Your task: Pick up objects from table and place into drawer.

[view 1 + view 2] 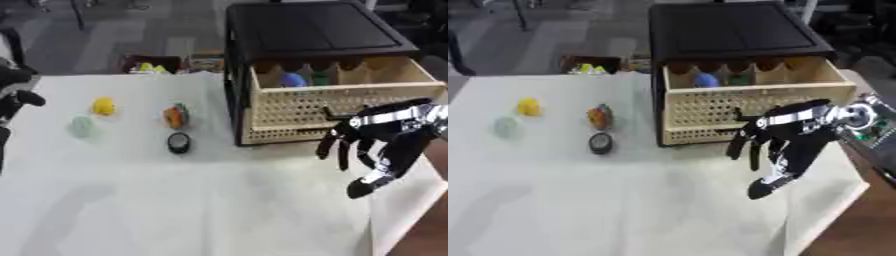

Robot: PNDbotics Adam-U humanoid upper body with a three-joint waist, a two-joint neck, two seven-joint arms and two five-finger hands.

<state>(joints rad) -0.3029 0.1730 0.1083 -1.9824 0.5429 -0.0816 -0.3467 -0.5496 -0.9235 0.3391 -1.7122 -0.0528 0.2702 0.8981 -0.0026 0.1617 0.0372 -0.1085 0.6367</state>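
- Four small objects lie near the bench's far left: a yellow one [103, 106], a pale green one [80, 125], an orange one [176, 116], a black round one [178, 142].
- The open drawer [337, 102] stands at the far right.
- My right robot hand [776, 137] hangs empty, fingers slack, before the drawer; the objects lie well to its left.
- My left robot hand [13, 92] at the left edge is nearer them; I cannot tell its fingers.

Both eye views look moderately down from the head, facing forward over the white table [219, 200]; both share the open wicker drawer [745, 100], offset slightly sideways.
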